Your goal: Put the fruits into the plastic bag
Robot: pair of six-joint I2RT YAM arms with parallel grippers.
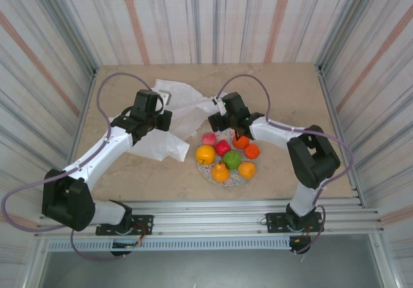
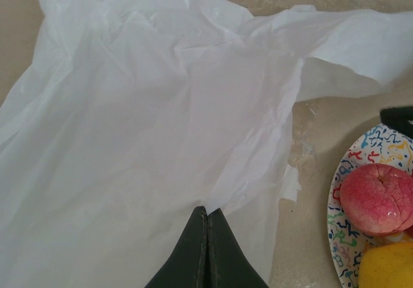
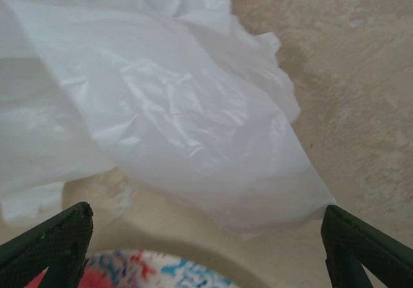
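Several small round fruits, orange, yellow-orange, red, pink (image 1: 208,138) and green (image 1: 231,159), sit on the speckled plate (image 1: 237,181). The crinkled white plastic bag (image 1: 174,117) is partly lifted behind and left of the plate. My left gripper (image 2: 206,209) is shut on a fold of the bag (image 2: 148,120); in the top view it (image 1: 165,120) rests over the bag. To its right I see the pink fruit (image 2: 377,199) and a yellow one (image 2: 387,267). My right gripper (image 3: 205,220) stands open above the plate's far rim (image 3: 161,268), facing the bag's edge (image 3: 193,126), with nothing between its fingers.
Striped walls close in the beige table (image 1: 290,94) on three sides. A metal rail (image 1: 213,207) with the arm bases runs along the near edge. Purple cables loop off both arms.
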